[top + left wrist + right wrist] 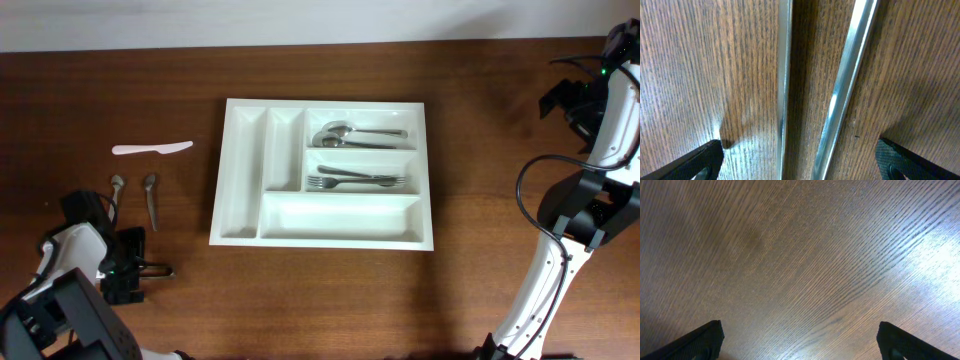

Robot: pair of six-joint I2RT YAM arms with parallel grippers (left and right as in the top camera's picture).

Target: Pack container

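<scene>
While the left pincer (800,161) gapes — tongs (842,85) lie between.

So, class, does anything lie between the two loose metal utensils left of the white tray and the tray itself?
Nothing visible does. Only bare table separates the two metal utensils from the tray at its left wall. The white plastic knife lies farther back, off that path.

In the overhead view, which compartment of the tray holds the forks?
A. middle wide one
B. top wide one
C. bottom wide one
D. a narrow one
A: the forks lie in the middle wide compartment of the tray, just below the one with the spoons.
</scene>
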